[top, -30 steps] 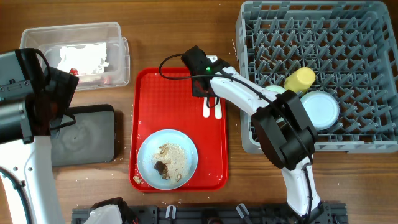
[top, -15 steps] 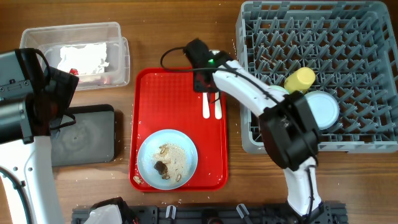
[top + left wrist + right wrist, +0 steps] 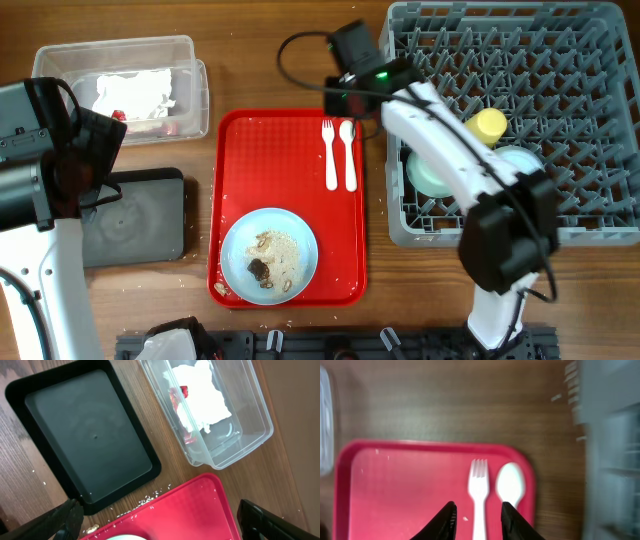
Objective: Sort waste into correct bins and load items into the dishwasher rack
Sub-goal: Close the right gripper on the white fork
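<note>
Right tool narrowly parted, empty | white plastic fork on flat red plastic tray, at tool's 6 o'clock seen overhead | long axis 12–6, tines toward tool | right arm the nearer

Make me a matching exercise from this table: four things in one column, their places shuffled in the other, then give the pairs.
Things:
1. white fork
2. yellow cup
3. crumpled white wrapper
4. brown food scraps

Places:
A. in the clear tub
B. on the light blue plate
C. on the red tray, beside the spoon
D. in the dishwasher rack

Pairs: 1-C, 2-D, 3-A, 4-B
</note>
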